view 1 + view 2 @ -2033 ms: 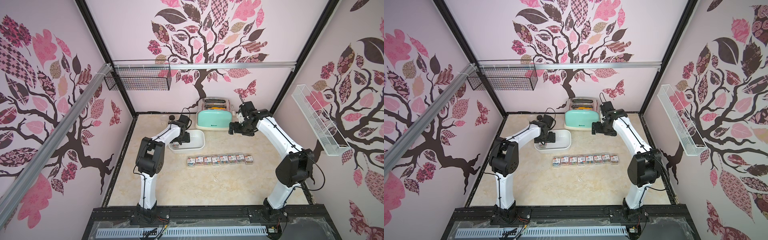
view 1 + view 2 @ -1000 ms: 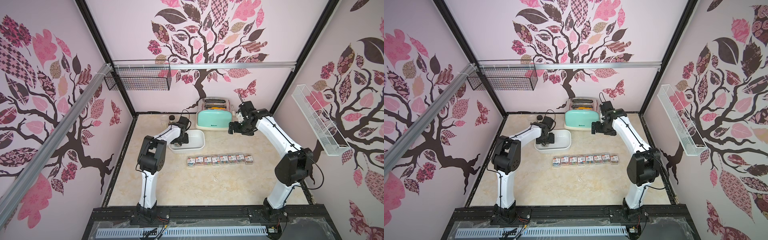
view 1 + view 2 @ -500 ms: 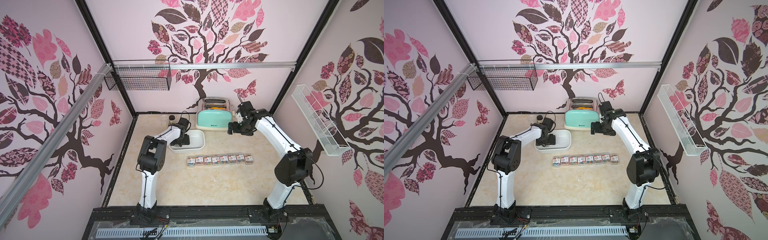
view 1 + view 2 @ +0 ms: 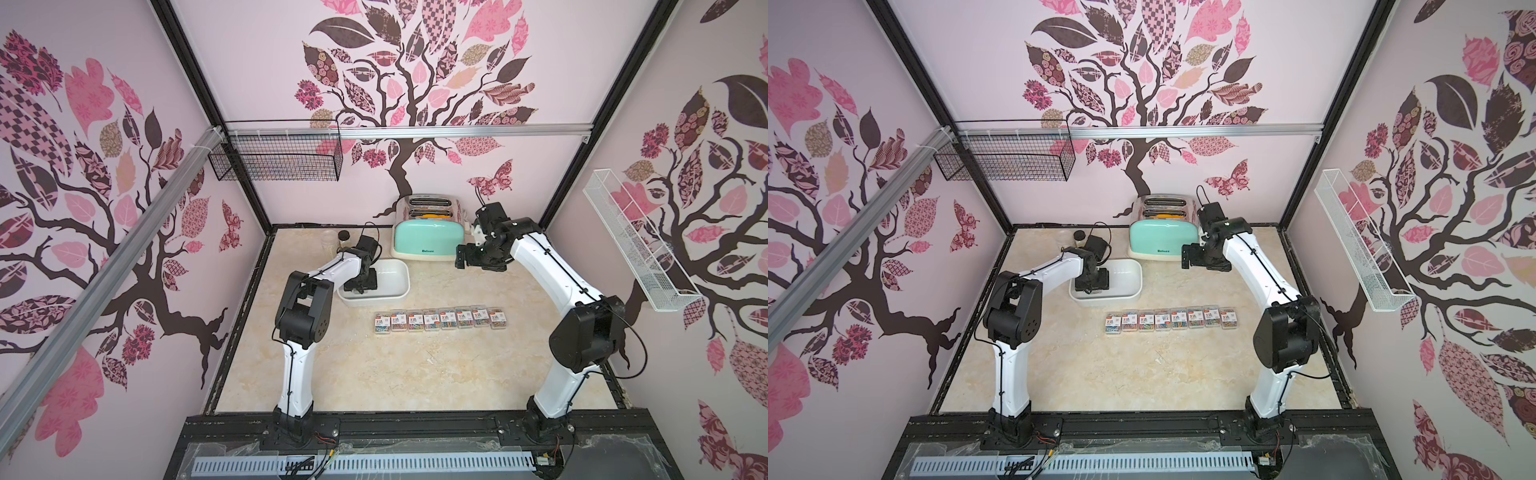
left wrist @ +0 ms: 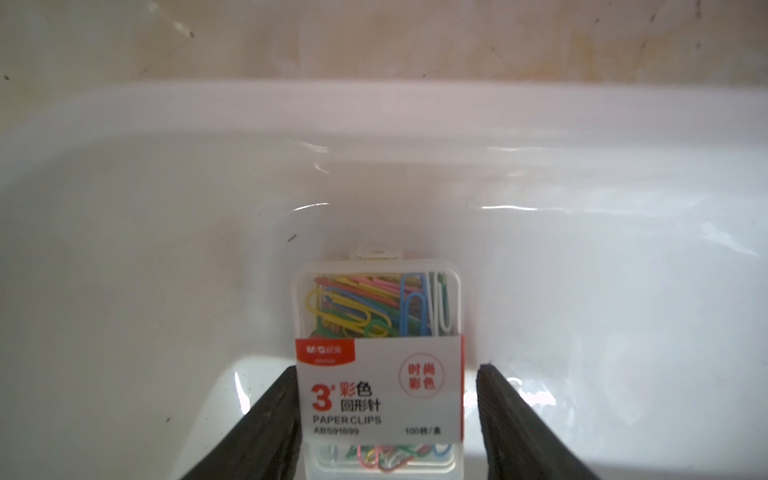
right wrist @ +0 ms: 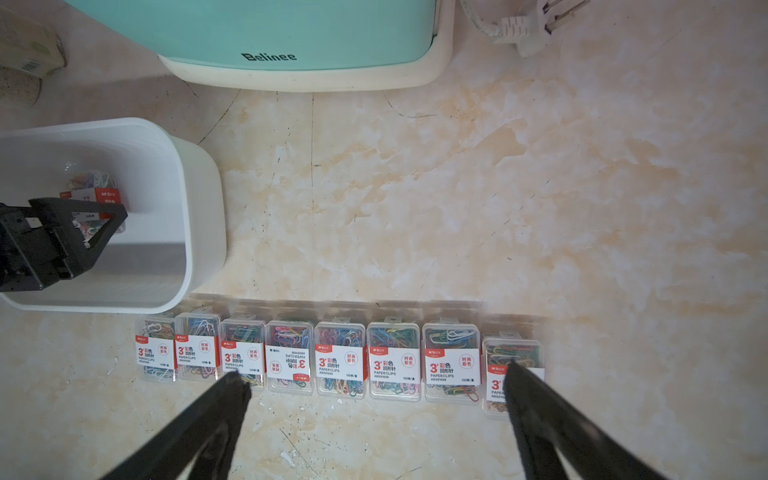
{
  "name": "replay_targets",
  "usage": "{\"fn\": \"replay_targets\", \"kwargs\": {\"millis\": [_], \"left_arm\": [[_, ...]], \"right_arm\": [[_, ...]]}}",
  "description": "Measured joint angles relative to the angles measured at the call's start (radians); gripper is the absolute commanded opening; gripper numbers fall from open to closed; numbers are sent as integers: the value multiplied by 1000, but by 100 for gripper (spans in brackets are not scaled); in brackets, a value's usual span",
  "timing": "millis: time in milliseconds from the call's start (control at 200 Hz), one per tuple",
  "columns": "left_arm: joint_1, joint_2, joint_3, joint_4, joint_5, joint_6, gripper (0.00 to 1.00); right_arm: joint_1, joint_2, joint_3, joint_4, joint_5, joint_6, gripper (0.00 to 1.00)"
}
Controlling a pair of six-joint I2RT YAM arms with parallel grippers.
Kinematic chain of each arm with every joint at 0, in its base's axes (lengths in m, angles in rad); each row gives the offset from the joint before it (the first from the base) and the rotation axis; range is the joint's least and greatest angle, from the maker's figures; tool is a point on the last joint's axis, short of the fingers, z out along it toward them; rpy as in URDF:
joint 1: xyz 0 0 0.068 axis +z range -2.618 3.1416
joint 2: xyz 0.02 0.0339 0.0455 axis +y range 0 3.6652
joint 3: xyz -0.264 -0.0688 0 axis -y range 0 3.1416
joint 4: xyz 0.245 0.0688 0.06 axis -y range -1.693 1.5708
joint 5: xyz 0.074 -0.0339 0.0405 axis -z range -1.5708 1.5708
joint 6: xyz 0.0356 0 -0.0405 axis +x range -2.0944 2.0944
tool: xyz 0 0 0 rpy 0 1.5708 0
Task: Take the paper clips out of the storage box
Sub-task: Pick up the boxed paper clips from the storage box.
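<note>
Clear plastic clip case (image 5: 378, 307), label up, lies flat in the white box (image 5: 374, 104). Left end effector (image 5: 387, 369) reaches into the box and straddles the case, jaws apart: one touches its side, a gap shows at the other. Eight more cases (image 4: 439, 319) sit in a row on the worktop (image 4: 395, 374), at four o'clock from the box. Right end effector (image 4: 461, 262) hangs spread wide, holding nothing, at four o'clock from the mint toaster (image 4: 428, 246) at the worktop's twelve o'clock.
</note>
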State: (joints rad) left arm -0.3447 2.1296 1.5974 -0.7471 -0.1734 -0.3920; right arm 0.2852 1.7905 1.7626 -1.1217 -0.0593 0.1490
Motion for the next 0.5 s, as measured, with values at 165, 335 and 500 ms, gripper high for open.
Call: {"fn": "replay_targets", "kwargs": {"millis": [165, 335, 500], "left_arm": [[0, 0, 0, 6, 0, -1, 86], [0, 0, 0, 11, -1, -3, 83], [0, 6, 0, 23, 0, -12, 65]], "right_arm": [[0, 0, 1, 0, 0, 0, 99], [0, 0, 4, 0, 0, 0, 99], [0, 0, 4, 0, 0, 0, 99]]}}
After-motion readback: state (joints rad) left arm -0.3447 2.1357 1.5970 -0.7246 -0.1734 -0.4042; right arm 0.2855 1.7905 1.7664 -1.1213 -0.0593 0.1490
